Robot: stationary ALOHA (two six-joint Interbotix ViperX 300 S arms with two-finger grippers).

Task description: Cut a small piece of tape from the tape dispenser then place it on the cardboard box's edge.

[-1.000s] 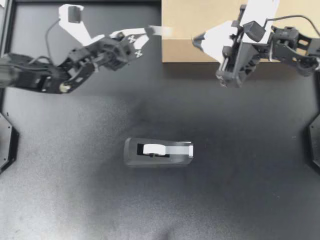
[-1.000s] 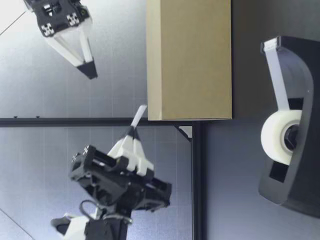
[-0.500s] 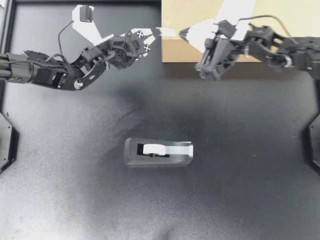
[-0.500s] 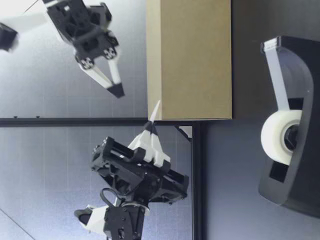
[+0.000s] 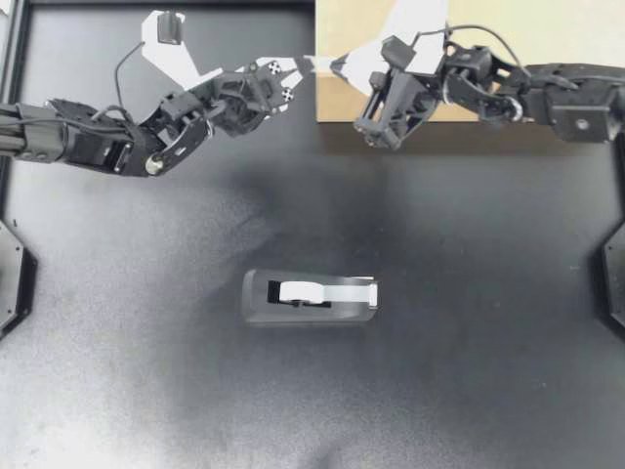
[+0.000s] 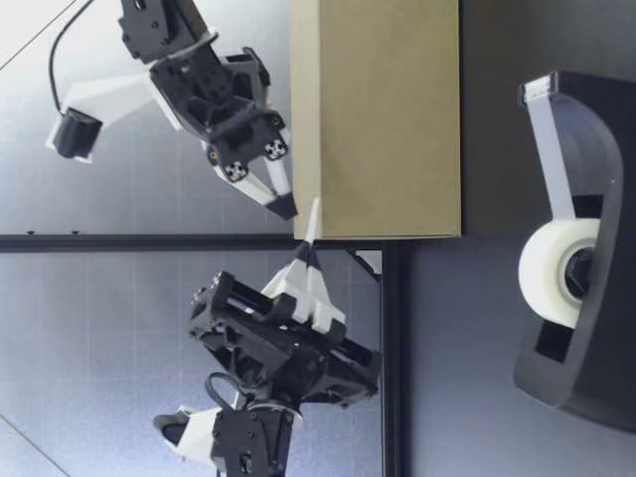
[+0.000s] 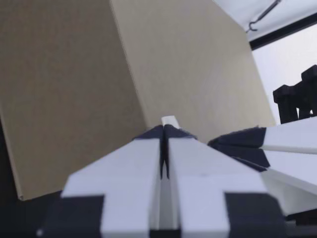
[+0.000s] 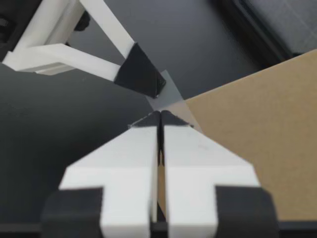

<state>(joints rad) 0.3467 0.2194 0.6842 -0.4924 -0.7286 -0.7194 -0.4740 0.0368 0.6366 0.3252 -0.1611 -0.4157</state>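
Observation:
My left gripper (image 5: 309, 64) is shut on a short piece of tape (image 5: 323, 64), holding it at the near left corner of the cardboard box (image 5: 566, 24). My right gripper (image 5: 339, 66) is shut, and its closed tips meet the tape's free end over that corner. In the left wrist view the tape (image 7: 170, 120) sticks out past the closed fingers, in front of the box (image 7: 74, 89). In the right wrist view the tape (image 8: 171, 94) lies between my right gripper (image 8: 159, 117) and the left arm's dark fingertip (image 8: 141, 77). The black tape dispenser (image 5: 311, 298) stands mid-table.
The box (image 6: 378, 119) stands at the table's far edge, and both arms hover level with its top. The dispenser (image 6: 576, 248) is close to the low camera, with tape running up to its cutter. Dark table surrounds the dispenser.
My right gripper has swung leftward over the box top to its corner and now meets the tape tip to tip. My left gripper moved the tape toward the box, then held still.

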